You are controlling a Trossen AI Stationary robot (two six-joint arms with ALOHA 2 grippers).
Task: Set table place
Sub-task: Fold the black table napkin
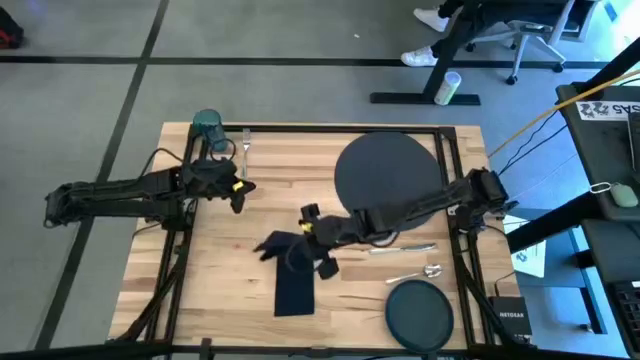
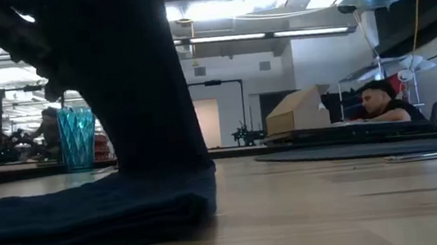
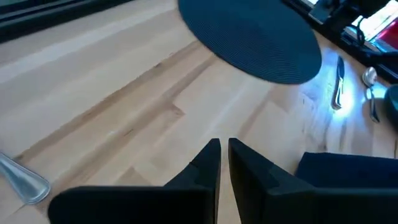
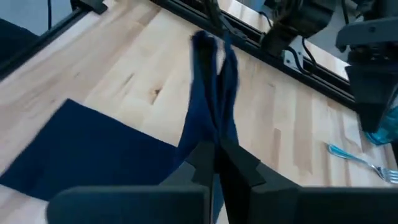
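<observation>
The navy napkin lies near the middle of my counter, toward the front edge, with one corner pulled up off the wood into a twisted peak. My right end effector has its two fingers pressed together on that raised fold, so the cloth stands up between them while the rest stays flat on the boards. In the low view the napkin's folded edge rests on the counter with dark cloth rising from it.

Just beside the napkin, toward my right arm, the knife and the spoon lie apart from each other on the wood. The smaller dark plate sits near the front right corner, and the large dark grey charger lies at the back right, partly under my right arm.

My left end effector hangs over the back left part of the counter, fingers nearly together with only a slim gap, gripping nothing. The teal cup stands at the back left corner, and the fork lies just beside it.
</observation>
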